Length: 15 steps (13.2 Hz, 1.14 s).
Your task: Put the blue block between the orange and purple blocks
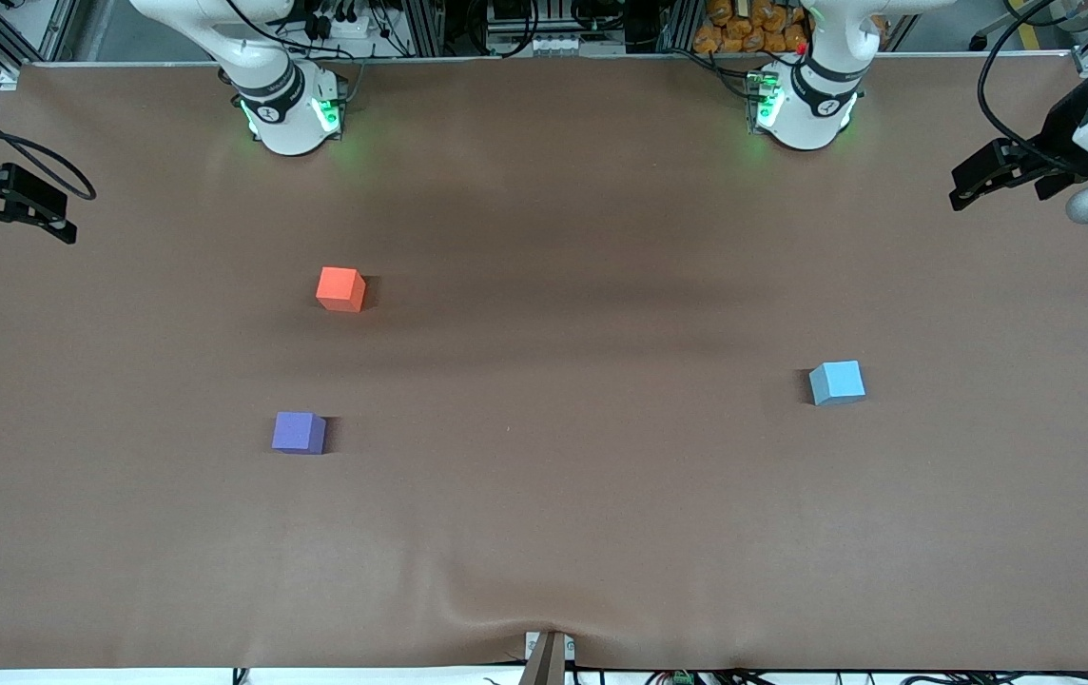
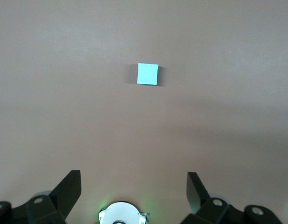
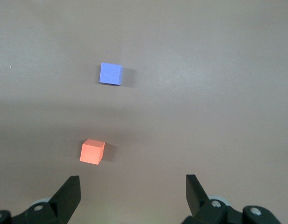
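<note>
The blue block (image 1: 837,381) sits alone on the brown table toward the left arm's end; it also shows in the left wrist view as the blue block (image 2: 147,74), well ahead of the fingers. The orange block (image 1: 341,288) and the purple block (image 1: 299,432) sit apart toward the right arm's end, the purple one nearer the front camera. The right wrist view shows the orange block (image 3: 92,151) and the purple block (image 3: 110,73). My left gripper (image 1: 967,187) (image 2: 133,184) hangs open and empty over the table's left-arm end. My right gripper (image 1: 19,217) (image 3: 133,186) hangs open and empty over the right-arm end.
The brown table cover (image 1: 544,533) is wrinkled near the front edge, where a small bracket (image 1: 549,656) sticks up. The two arm bases (image 1: 287,109) (image 1: 806,105) stand along the table's back edge. A wide bare stretch lies between the blue block and the other two.
</note>
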{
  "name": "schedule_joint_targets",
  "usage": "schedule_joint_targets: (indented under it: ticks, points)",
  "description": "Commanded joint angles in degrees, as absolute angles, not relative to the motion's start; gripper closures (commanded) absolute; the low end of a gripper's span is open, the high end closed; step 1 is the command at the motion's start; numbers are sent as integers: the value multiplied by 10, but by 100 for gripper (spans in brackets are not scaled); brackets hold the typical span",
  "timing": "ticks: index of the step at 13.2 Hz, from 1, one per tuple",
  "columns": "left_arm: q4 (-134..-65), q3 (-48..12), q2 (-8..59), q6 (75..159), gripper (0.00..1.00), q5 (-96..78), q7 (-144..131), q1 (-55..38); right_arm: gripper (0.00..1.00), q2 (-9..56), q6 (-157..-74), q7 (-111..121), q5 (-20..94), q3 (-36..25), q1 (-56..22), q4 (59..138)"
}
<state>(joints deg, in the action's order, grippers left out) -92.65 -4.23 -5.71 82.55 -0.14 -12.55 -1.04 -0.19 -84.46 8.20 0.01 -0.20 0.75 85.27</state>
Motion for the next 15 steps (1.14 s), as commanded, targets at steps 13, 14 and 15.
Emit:
schedule_joint_targets:
  ticks: [13, 14, 15]
  points:
    - [-1118, -45, -34, 1045, 0, 7, -143, 19, 0, -4, -843, 93, 31, 5, 33, 858]
    - [-1152, -45, -30, 1088, 0, 5, -143, 21, 0, -4, -843, 93, 30, 5, 34, 858]
    - [-1184, -45, -20, 1137, 0, 5, -143, 20, 0, -4, -842, 93, 31, 5, 33, 858]
